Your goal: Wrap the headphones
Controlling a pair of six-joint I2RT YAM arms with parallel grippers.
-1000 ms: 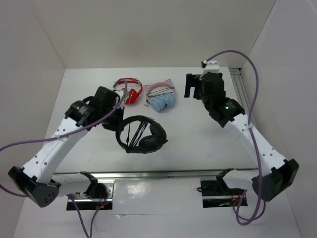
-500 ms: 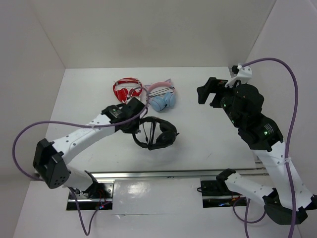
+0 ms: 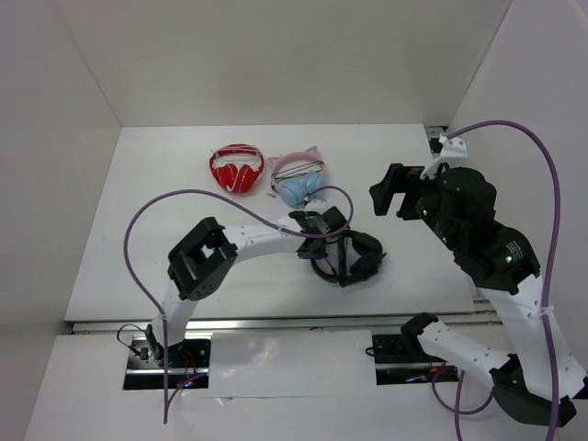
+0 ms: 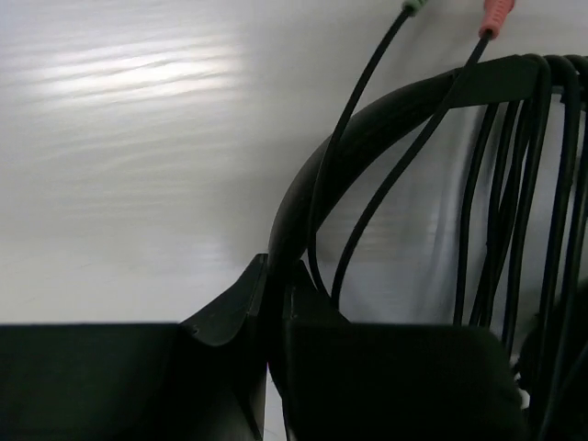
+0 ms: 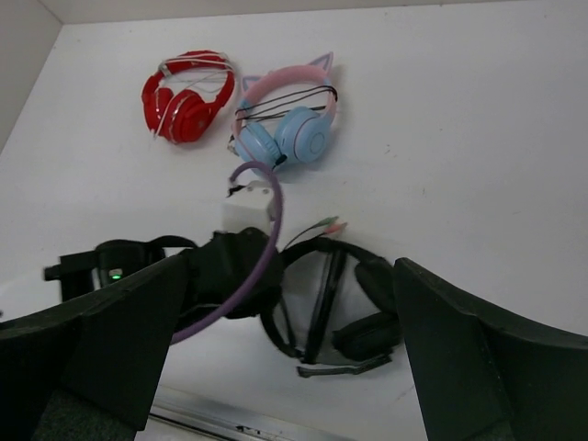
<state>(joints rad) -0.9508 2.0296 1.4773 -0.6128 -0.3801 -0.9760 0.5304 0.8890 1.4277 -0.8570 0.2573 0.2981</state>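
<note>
The black headphones (image 3: 360,261) lie flat on the white table, right of centre, with their thin cable wound in several strands across the headband (image 4: 386,119). In the right wrist view the headphones (image 5: 367,335) show earcups and a mic boom toward the near edge. My left gripper (image 3: 322,241) reaches in from the left and is shut on the headband; its gripper (image 4: 276,276) pinches the band's left end. Green and pink plugs (image 4: 496,11) stick out past the band. My right gripper (image 3: 397,189) hovers open above and to the right of the headphones, holding nothing.
Red headphones (image 3: 237,169) and light blue and pink cat-ear headphones (image 3: 299,179) sit at the back of the table. A metal rail (image 3: 276,323) runs along the near edge. White walls close in the left, back and right. The left arm's purple cable (image 3: 165,202) loops over the table.
My left arm has swept to the right, dragging the black headphones with it from left of centre to right of centre. The right arm has pulled back to the right.
</note>
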